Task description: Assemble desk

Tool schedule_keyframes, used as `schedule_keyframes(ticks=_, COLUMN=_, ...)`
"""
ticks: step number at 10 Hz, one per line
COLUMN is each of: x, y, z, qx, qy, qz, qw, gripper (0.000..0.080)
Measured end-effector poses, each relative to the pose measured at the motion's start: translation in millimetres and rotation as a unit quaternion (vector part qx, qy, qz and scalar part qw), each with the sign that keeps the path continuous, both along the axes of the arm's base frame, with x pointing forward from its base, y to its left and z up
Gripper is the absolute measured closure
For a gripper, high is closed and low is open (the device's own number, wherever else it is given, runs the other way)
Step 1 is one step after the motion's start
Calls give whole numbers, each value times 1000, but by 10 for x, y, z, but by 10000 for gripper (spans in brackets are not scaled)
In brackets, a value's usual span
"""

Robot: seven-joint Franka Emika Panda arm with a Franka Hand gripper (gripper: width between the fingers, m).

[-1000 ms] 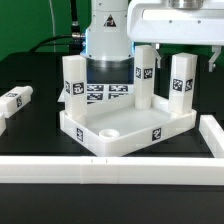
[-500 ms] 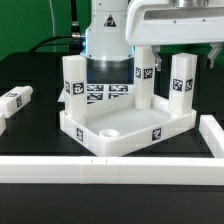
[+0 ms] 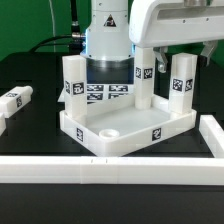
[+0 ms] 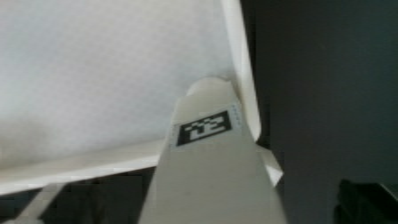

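Note:
The white desk top [image 3: 100, 136] lies upside down on the black table with its round corner sockets facing up. Three tagged white legs stand in it: one at the back left [image 3: 72, 85], one at the back middle [image 3: 143, 78] and one at the right [image 3: 181, 85]. A loose leg [image 3: 17, 99] lies flat on the table at the exterior view's left. My gripper [image 3: 143, 47] is above the right leg and open around its upper end. In the wrist view this leg [image 4: 210, 150] runs out from the gripper [image 4: 214, 208] down to the desk top [image 4: 107, 80].
The marker board [image 3: 105, 93] lies behind the desk top, in front of the arm's base [image 3: 105, 45]. White border bars run along the front [image 3: 100, 168] and the exterior view's right [image 3: 213, 135].
The gripper's body has turned a lot over the right leg. The desk top and the legs stand where they were.

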State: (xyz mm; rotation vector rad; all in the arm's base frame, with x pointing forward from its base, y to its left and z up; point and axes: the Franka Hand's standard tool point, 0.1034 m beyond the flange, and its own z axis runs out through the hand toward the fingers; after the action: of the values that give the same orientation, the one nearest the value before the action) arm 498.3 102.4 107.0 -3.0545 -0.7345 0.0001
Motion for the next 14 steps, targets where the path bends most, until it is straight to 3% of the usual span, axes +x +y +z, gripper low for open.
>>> schedule_keyframes(ticks=1, x=0, y=-10, z=-5, qx=0, qy=0, qz=17, qw=1000, gripper=151)
schedule_keyframes(ticks=3, x=-1, y=-14, z=-8, qx=0, qy=1, qz=15, qw=1000, gripper=388)
schedule_keyframes(ticks=4, x=-2, y=-15, z=-9, qx=0, qy=1, qz=14, qw=1000, gripper=388)
schedule_keyframes(ticks=5, x=-2, y=-16, z=-10, qx=0, qy=1, qz=3, qw=1000, gripper=511)
schedule_keyframes(ticks=7, x=-3, y=-16, z=-10, qx=0, qy=1, qz=-5, qw=1000, gripper=511)
schedule_keyframes(ticks=10, x=-2, y=-19, z=-10, qx=1, qy=2, qz=-142, qw=990, gripper=511)
schedule_keyframes(ticks=12, x=-12, y=-1, z=-25, qx=0, qy=3, qz=-246, qw=969, gripper=511)
schedule_keyframes(ticks=14, x=-12, y=1, z=-29, qx=4, qy=5, qz=-360, qw=933, gripper=510)
